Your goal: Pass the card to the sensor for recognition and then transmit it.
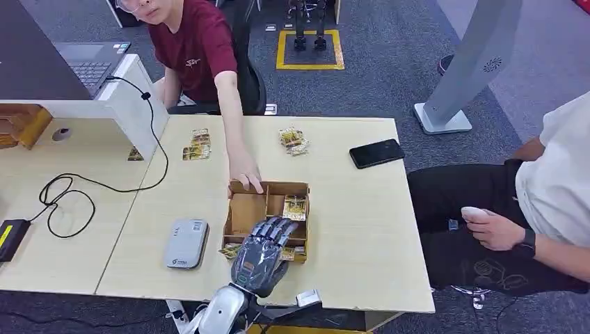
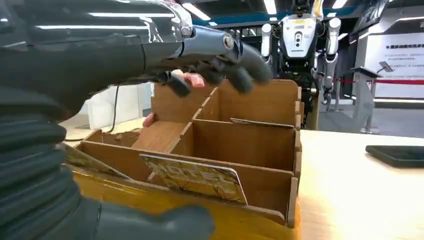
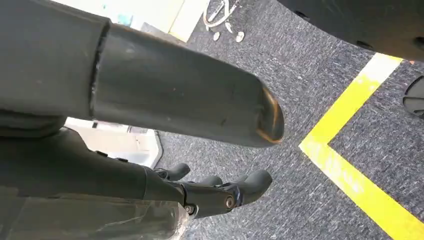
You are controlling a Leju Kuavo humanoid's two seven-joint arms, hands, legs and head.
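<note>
Left hand (image 1: 266,245) hovers over the wooden box (image 1: 245,212) near the tabletop's front edge, fingers spread and slightly curled, holding nothing; the left wrist view shows them above the compartments with no contact. Box is divided into compartments. One card (image 1: 295,207) leans in the far right compartment; another card (image 2: 196,176) stands tilted in the nearest compartment, under the hand. More cards (image 1: 231,251) poke out at the box's front left corner. A person's hand (image 1: 245,175) rests on the box's back rim. Grey sensor (image 1: 187,243) lies flat on the table (image 1: 362,229) just left of the box, near the front edge. Loose card piles (image 1: 197,145) and (image 1: 294,140) sit near the back edge; black phone (image 1: 376,153) toward the back right corner. Right hand (image 3: 220,192) hangs over grey carpet beside a yellow floor line (image 3: 360,165), fingers loosely curled and apart, nothing in it. A second person (image 1: 549,202) sits past the right edge.
</note>
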